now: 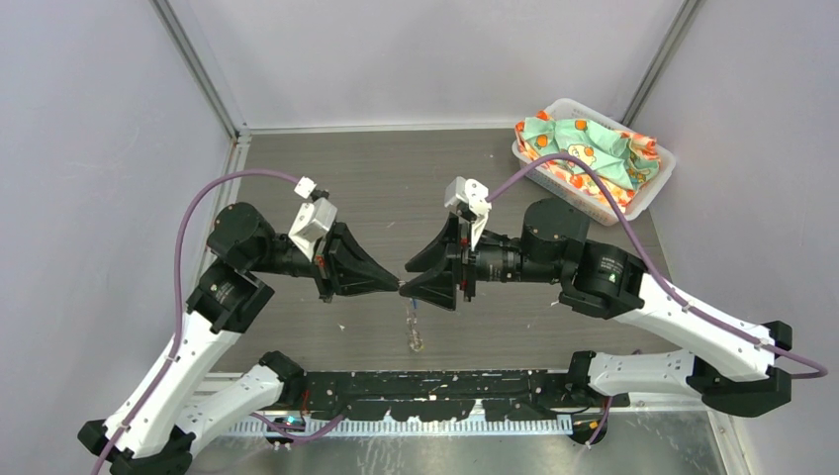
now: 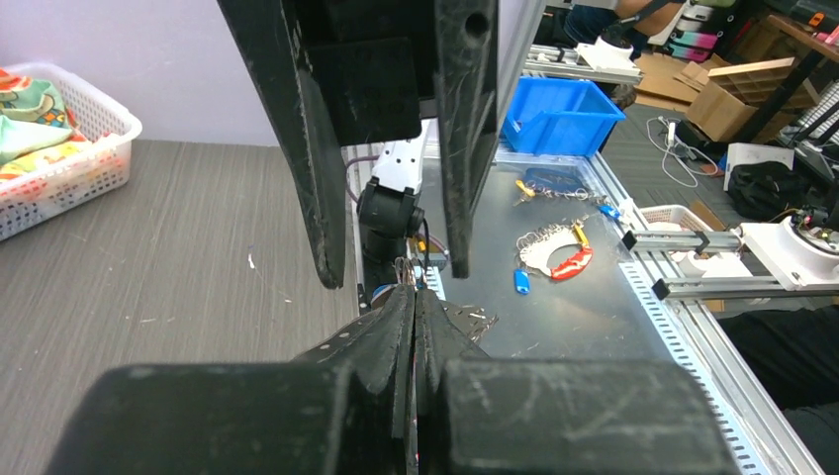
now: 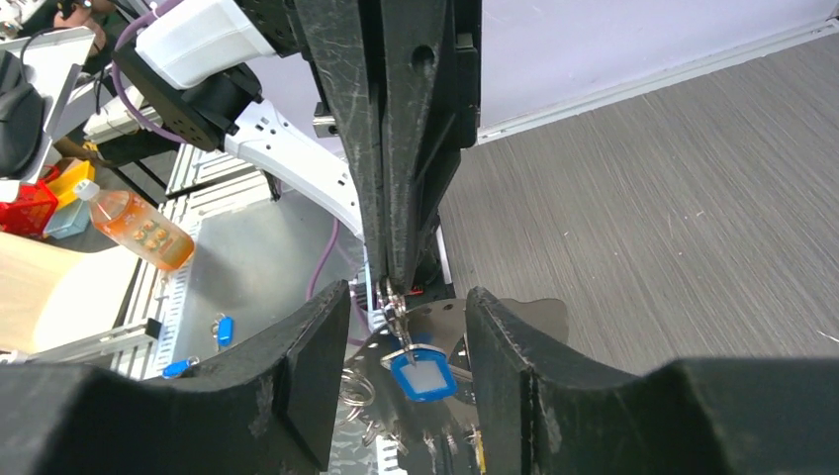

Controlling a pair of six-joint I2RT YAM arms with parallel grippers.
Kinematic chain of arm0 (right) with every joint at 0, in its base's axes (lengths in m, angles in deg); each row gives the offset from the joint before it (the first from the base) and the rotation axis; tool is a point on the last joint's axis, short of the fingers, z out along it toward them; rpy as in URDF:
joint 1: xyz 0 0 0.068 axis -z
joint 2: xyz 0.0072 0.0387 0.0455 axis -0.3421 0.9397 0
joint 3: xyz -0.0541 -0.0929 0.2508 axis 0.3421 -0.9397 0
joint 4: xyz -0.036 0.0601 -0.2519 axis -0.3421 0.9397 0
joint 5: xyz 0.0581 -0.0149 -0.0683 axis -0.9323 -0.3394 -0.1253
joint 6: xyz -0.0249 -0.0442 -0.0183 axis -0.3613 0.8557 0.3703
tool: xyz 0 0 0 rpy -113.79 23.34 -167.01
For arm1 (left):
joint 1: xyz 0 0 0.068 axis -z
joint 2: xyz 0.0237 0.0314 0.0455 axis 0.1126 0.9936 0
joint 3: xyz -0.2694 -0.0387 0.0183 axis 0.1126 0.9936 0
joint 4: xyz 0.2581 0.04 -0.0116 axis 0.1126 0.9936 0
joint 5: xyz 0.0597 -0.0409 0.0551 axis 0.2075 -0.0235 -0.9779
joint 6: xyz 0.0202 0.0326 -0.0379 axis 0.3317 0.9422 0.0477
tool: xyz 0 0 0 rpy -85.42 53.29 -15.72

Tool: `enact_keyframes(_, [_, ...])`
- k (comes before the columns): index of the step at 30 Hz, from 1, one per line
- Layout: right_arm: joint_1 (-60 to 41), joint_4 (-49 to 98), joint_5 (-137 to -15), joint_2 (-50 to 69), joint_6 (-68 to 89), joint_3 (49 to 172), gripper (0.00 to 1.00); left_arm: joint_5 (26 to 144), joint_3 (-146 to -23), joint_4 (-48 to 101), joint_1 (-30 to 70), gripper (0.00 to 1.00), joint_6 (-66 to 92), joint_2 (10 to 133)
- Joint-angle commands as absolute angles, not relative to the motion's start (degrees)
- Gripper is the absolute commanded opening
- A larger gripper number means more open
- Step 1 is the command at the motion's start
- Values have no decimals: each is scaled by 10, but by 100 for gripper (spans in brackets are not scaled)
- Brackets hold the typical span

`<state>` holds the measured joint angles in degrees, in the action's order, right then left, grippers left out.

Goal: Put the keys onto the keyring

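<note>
My left gripper (image 1: pixel 399 286) is shut, with a small metal loop of the keyring (image 3: pixel 391 305) pinched at its tips. A blue key tag hangs from that loop. In the top view a thin strand (image 1: pixel 415 327) dangles below the two grippers' tips, with a yellowish piece at its lower end. My right gripper (image 3: pixel 408 297) is open and faces the left one tip to tip. Its fingers (image 3: pixel 307 371) stand on either side of the blue tag without touching it. More silver rings (image 3: pixel 364 391) show under the tag.
A white basket (image 1: pixel 648 188) of patterned cloth stands at the back right of the table. A black perforated plate (image 1: pixel 445 386) runs along the near edge between the arm bases. Beyond the table lie a blue bin (image 2: pixel 559 114) and spare key bunches (image 2: pixel 554 252).
</note>
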<state>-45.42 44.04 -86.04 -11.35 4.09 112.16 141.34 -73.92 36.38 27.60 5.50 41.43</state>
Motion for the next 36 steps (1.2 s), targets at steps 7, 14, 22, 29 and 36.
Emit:
enact_keyframes(7, [-446,390,-893,-121,38,1126,34,1424,-774,311,276,0,30,401])
enact_keyframes(14, [-445,388,-902,-123,37,1124,1,1420,-765,316,276,0,31,397])
enact_keyframes(22, [-445,556,-897,-68,79,1237,1,1408,-782,560,276,45,243,405])
enact_keyframes(29, [-445,718,-924,22,116,1359,1,1424,-864,722,276,45,392,458])
enact_keyframes(36, [-445,789,-937,75,130,1421,1,1447,-892,782,276,34,437,484])
